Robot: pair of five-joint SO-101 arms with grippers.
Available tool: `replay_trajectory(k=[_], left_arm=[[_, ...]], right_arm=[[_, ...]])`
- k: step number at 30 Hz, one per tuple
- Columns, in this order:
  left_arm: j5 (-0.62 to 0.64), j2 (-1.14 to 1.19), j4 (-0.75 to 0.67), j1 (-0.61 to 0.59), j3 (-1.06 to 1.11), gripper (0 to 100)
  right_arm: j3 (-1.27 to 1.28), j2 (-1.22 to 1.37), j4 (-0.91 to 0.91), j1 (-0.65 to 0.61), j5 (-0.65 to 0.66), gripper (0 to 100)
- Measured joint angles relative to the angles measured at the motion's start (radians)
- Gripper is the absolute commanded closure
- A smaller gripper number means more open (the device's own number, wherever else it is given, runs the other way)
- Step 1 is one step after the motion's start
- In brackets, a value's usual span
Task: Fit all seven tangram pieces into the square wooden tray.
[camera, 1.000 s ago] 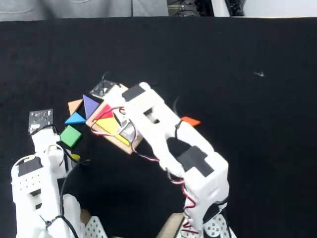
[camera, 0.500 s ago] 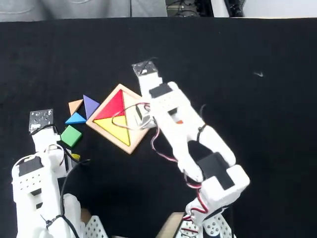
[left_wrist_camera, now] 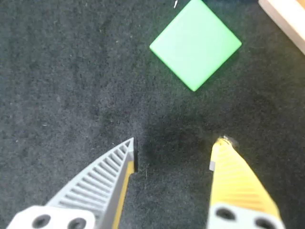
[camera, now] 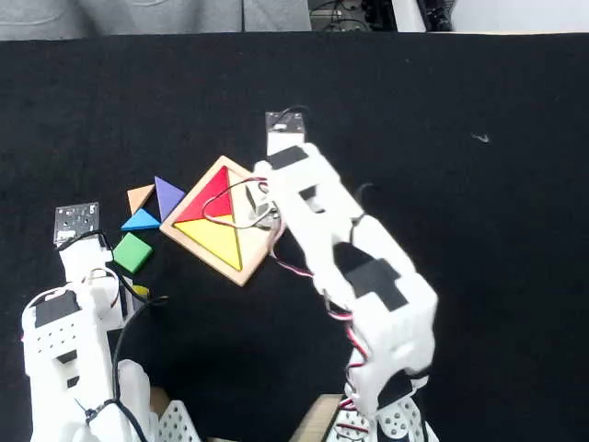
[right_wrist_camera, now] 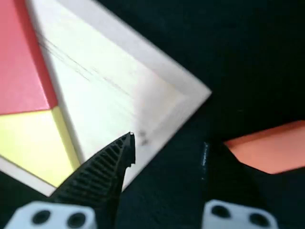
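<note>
The square wooden tray [camera: 195, 235] lies turned like a diamond, left of the table's middle. A red triangle [camera: 213, 197] and a yellow triangle [camera: 217, 241] sit inside it. Just left of it lie a purple triangle [camera: 168, 195], a blue triangle [camera: 141, 221], a tan piece [camera: 139, 195] and a green square [camera: 132, 251]. My right arm [camera: 313, 216] hangs over the tray's right side. Its gripper [right_wrist_camera: 167, 148] is open, one finger over the tray's bare corner [right_wrist_camera: 157, 102], with an orange piece [right_wrist_camera: 267, 148] beside the other. My left gripper [left_wrist_camera: 174, 152] is open just short of the green square [left_wrist_camera: 195, 44].
Black cloth covers the table [camera: 479, 230], with wide free room to the right and at the back. The left arm's body [camera: 64, 341] fills the near left corner. The tray's edge [left_wrist_camera: 286, 16] passes close to the green square.
The right arm swung from over the tray's top to its right side, uncovering the red and yellow triangles and now covering the orange piece. The left arm stayed still.
</note>
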Motion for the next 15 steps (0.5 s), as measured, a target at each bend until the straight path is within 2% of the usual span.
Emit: replay_trajectory(k=[3,10,15], left_arm=[[0.0,0.0,0.0,0.0,0.0,74],[0.0,0.0,0.0,0.0,0.0,74],[0.0,0.0,0.0,0.0,0.0,74]], right_arm=[[-0.069,0.069,0.02,0.003,-0.02,78.7],[-0.135,0.109,0.086,0.003,-0.023,94.9],[-0.135,0.109,0.094,0.048,0.011,98.7]])
